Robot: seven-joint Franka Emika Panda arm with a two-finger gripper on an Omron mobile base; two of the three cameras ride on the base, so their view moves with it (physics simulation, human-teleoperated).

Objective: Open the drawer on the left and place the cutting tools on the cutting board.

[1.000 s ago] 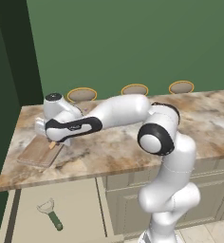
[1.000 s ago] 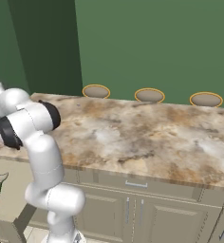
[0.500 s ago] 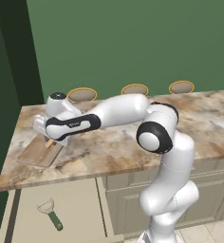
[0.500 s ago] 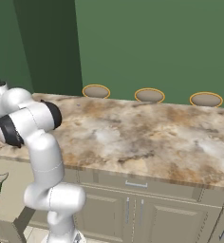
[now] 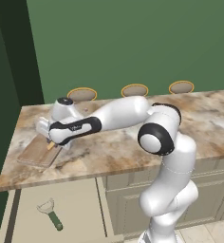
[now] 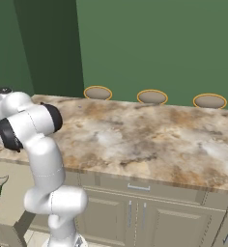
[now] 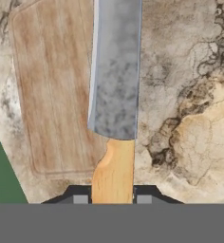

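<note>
One knife (image 7: 115, 95) with an orange handle is pinched tight in my gripper (image 7: 113, 198), and I hold it over the right edge of the cutting board (image 7: 52, 90). Next I think I must go down and let go, so it lies flat on the board. My arm reaches far left over the counter (image 5: 133, 147), and the green-handled tool (image 5: 51, 214) lies in the open drawer (image 5: 80, 204), at 6 o'clock from the board.

In the hand view the knife (image 7: 114, 90) blade runs off the top edge and its orange handle end sinks between the gripper (image 7: 109, 198) fingertips. In the left base view the arm covers the cutting board (image 5: 38, 152) far end, and the open drawer (image 5: 76, 209) is cut by the bottom edge.
</note>
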